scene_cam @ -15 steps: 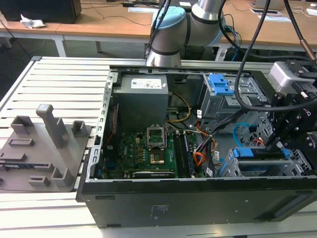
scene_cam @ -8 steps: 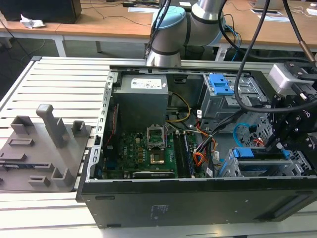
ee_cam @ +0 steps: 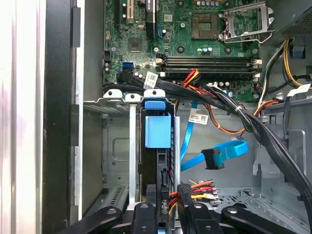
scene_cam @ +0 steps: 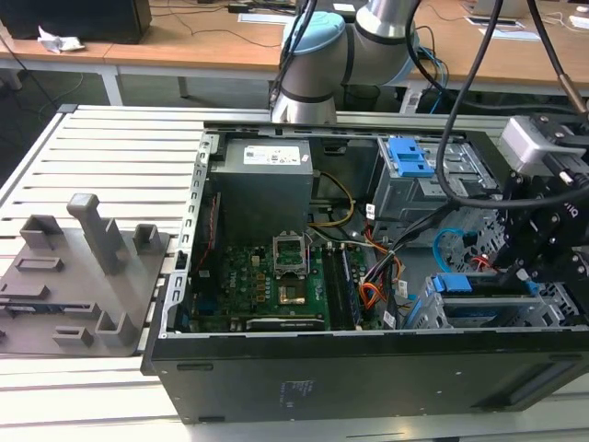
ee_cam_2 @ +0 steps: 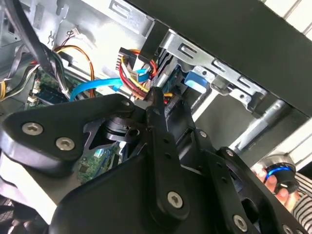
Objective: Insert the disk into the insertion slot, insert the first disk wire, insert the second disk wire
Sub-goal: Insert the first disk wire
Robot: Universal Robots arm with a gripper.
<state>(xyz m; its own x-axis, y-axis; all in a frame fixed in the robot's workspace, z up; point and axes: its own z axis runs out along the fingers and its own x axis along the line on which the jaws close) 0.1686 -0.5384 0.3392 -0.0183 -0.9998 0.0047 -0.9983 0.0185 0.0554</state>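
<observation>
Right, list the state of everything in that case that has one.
disk: seated edge-on in the insertion slot.
first disk wire: connector at the disk's end; whether plugged, unclear.
light blue cable: connector hanging free, unplugged.
processor socket: cover lifted open.
computer case: side panel off.
tool: at the first disk wire's connector.

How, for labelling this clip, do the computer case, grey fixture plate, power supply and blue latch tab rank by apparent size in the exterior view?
Largest to smallest in the exterior view:
1. computer case
2. grey fixture plate
3. power supply
4. blue latch tab on the tall bay, clearly smallest
</observation>
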